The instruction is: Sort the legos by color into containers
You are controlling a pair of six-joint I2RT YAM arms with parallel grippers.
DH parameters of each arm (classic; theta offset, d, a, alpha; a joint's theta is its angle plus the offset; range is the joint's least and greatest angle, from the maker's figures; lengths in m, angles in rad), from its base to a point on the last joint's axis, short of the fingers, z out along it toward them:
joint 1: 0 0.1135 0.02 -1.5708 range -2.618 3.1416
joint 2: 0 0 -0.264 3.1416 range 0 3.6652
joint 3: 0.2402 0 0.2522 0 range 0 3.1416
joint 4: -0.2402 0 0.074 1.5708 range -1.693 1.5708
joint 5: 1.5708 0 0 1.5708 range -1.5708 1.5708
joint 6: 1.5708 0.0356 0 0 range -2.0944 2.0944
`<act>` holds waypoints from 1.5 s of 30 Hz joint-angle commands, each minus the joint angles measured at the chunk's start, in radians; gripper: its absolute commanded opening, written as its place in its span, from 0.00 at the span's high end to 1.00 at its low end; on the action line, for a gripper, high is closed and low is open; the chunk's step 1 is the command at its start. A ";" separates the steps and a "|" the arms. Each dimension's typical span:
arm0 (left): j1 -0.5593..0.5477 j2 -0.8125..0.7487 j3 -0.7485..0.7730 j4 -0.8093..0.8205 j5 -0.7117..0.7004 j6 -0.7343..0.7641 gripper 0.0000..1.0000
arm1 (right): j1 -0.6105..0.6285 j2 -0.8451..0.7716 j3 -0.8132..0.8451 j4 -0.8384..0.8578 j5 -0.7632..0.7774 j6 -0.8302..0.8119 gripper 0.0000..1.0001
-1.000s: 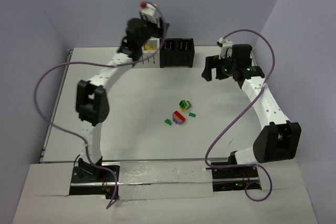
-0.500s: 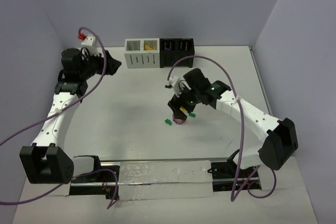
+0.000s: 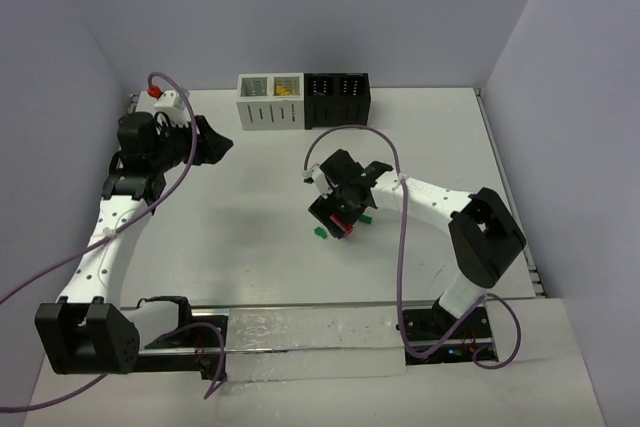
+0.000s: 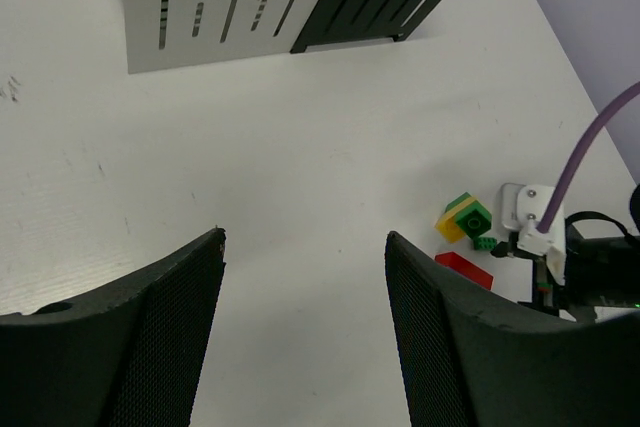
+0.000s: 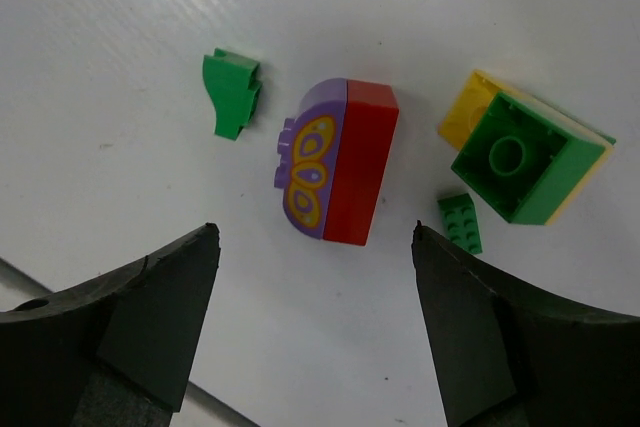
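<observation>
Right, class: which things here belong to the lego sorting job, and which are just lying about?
Job: purple-and-red piece, green-on-yellow stack, small green brick, curved green piece, white bins, black bins.
Lying about: purple cable, shiny strip.

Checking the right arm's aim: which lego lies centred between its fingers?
The purple-and-red stack, centred in the right wrist view; the curved green piece lies left of it, the green-on-yellow stack and small green brick right.

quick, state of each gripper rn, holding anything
left gripper: open, empty
right gripper: open above the purple-and-red lego, not gripping it
</observation>
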 commanded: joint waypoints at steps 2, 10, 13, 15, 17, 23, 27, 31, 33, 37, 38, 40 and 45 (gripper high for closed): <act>-0.003 -0.017 -0.021 0.053 0.031 -0.044 0.29 | 0.003 0.063 0.000 0.081 0.044 0.019 0.16; -0.003 -0.021 -0.040 0.061 0.021 -0.067 0.29 | 0.002 0.140 -0.014 0.153 0.071 0.043 0.25; -0.003 -0.023 -0.053 0.062 0.025 -0.084 0.30 | -0.001 0.144 -0.037 0.174 0.072 0.044 0.30; -0.003 -0.024 -0.066 0.068 0.035 -0.101 0.30 | -0.001 0.140 -0.052 0.185 0.069 0.040 0.37; -0.003 -0.027 -0.088 0.077 0.056 -0.138 0.31 | -0.003 0.127 -0.070 0.195 0.057 0.034 0.53; -0.003 -0.053 -0.147 0.096 0.137 -0.204 0.31 | -0.004 -0.001 -0.072 0.194 -0.060 -0.004 0.85; -0.003 -0.071 -0.173 0.119 0.219 -0.271 0.30 | -0.004 -0.179 -0.029 0.217 -0.163 -0.024 1.00; -0.031 -0.043 -0.150 0.096 0.281 -0.319 0.25 | -0.003 -0.266 0.044 0.257 -0.201 -0.027 1.00; -0.064 -0.023 -0.116 0.073 0.291 -0.330 0.21 | -0.001 -0.267 0.090 0.230 -0.199 -0.035 1.00; -0.151 -0.010 -0.061 0.077 0.253 -0.343 0.18 | 0.005 -0.261 0.150 0.200 -0.174 -0.047 1.00; -0.173 -0.004 -0.051 0.088 0.244 -0.353 0.18 | 0.013 -0.266 0.150 0.206 -0.164 -0.051 1.00; -0.233 0.015 -0.031 0.118 0.233 -0.380 0.17 | 0.035 -0.279 0.152 0.221 -0.134 -0.062 1.00; -0.293 0.071 0.031 0.105 0.222 -0.370 0.17 | 0.082 -0.277 0.158 0.239 -0.059 -0.087 1.00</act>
